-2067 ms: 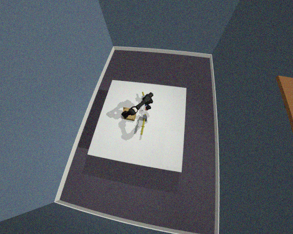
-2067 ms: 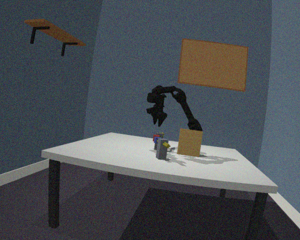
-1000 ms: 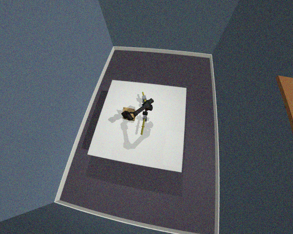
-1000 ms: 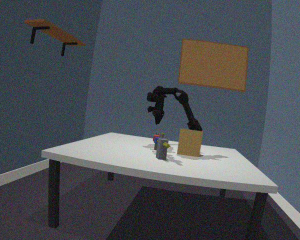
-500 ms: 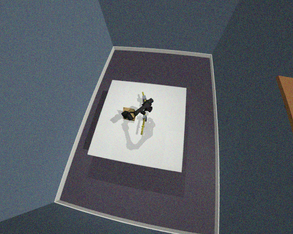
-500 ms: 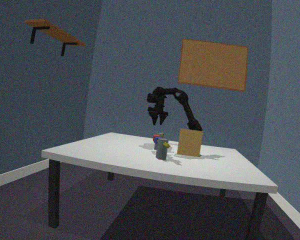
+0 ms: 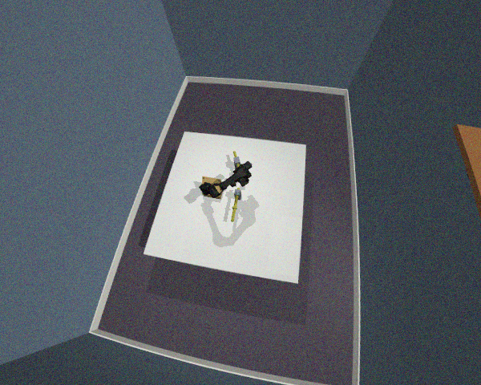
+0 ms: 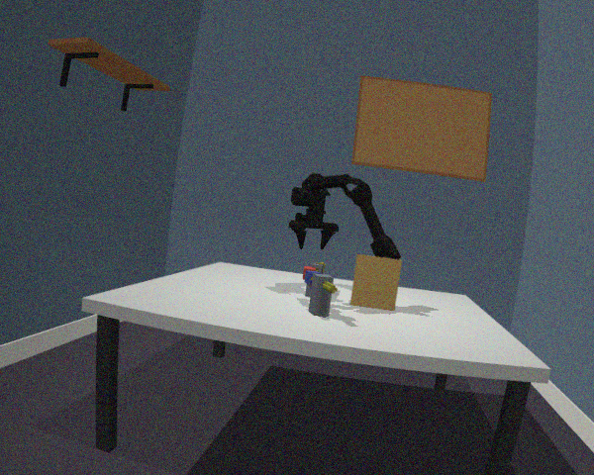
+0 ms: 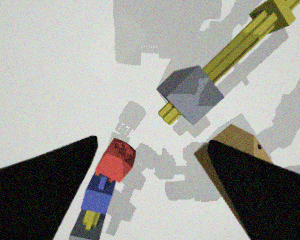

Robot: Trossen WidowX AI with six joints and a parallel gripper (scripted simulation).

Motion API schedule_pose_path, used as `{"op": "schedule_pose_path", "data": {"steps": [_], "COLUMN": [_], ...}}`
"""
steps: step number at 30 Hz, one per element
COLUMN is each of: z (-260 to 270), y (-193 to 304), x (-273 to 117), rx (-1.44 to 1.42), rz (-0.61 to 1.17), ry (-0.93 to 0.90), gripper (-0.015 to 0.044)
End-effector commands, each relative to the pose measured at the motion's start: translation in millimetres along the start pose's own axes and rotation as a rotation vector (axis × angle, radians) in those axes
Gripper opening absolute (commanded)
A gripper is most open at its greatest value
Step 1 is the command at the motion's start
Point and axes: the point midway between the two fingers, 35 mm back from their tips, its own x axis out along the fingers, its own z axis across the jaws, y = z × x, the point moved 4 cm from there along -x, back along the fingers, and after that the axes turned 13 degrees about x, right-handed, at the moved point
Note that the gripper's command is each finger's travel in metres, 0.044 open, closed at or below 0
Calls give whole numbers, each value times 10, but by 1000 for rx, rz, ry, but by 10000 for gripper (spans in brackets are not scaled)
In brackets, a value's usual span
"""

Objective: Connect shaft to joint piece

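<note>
The red joint piece (image 8: 309,270) (image 9: 116,162) is hinged to a blue link (image 9: 98,198) on the short yellow shaft (image 9: 91,219). This shaft is held in the fixed grey block (image 8: 320,297) (image 7: 236,160). The dark opening of the red piece faces up and slightly right in the wrist view; its exact alignment cannot be told. The second yellow shaft (image 9: 237,48) (image 7: 234,207) passes through the second grey block (image 9: 195,97) (image 7: 237,193). Its near end is apart from the opening. My gripper (image 8: 311,248) (image 9: 153,143) is open and empty, above the red piece. The arm hides the red piece in the top view.
The arm's base stands on a wooden box (image 7: 217,194) (image 8: 375,282) (image 9: 235,139) beside the shafts. The white table (image 7: 265,249) (image 8: 184,307) bears everything. A collar (image 9: 274,15) sits on the second shaft beyond its block. A shelf (image 8: 113,63) hangs on the wall, away from the table.
</note>
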Motion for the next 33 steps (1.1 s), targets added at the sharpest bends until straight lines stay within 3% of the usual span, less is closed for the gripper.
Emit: {"op": "schedule_pose_path", "data": {"steps": [1,17,22,33], "z": [5,9,10,53], "y": [3,28,30,56], "x": [20,88,100,652], "rx": [96,549,567,568], "rz": [-12,-46,-47,-47], "ry": [0,-2,-2,-2], "gripper": [440,440,440,440]}}
